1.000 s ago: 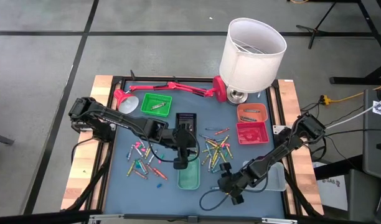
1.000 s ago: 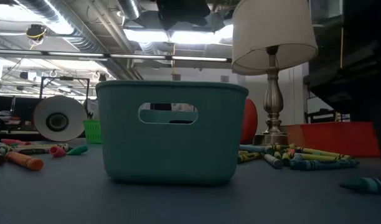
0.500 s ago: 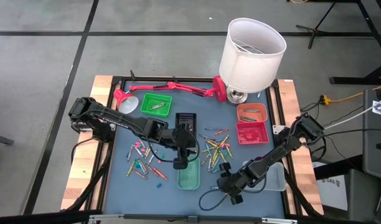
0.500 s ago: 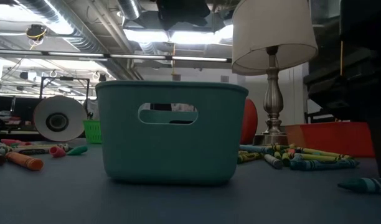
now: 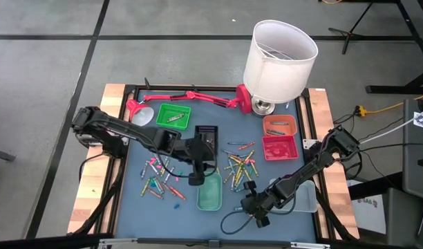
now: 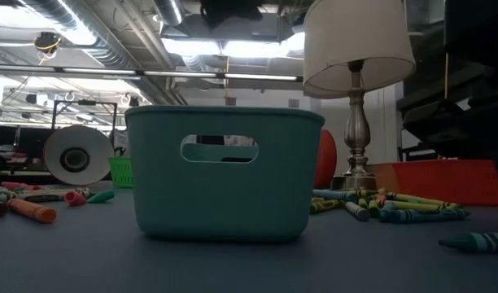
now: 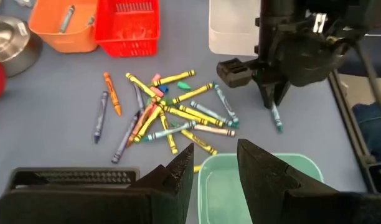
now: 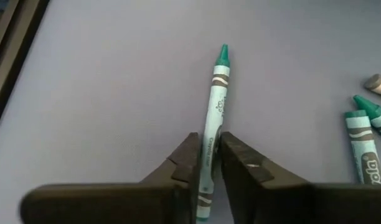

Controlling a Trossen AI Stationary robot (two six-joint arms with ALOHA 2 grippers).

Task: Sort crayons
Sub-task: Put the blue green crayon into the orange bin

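Observation:
Crayons lie in two loose heaps on the blue mat, one (image 5: 238, 166) right of the teal tray (image 5: 210, 195) and one (image 5: 158, 178) left of it. A single teal crayon (image 8: 214, 106) lies flat near the front, with my right gripper (image 8: 206, 163) shut on it; the low view shows it as well (image 6: 477, 241). My left gripper (image 7: 214, 174) hangs open over the teal tray's left rim, nothing between its fingers. My right gripper pinches the teal crayon's rear half (image 8: 210, 146) between its two fingers, one on each long side. The fingers slant down from above and point along the crayon. Its pointed tip (image 8: 223, 51) sticks out ahead of them, and the crayon lies on the mat.
A table lamp with a white shade (image 5: 279, 59) stands at the back right, a red desk lamp (image 5: 191, 97) lies along the back. Green (image 5: 173, 115), orange (image 5: 279, 126), red (image 5: 279, 147) and clear (image 5: 305, 197) trays and a black box (image 5: 207, 135) sit around the mat.
My left gripper has risen a little, still over the teal tray's left rim.

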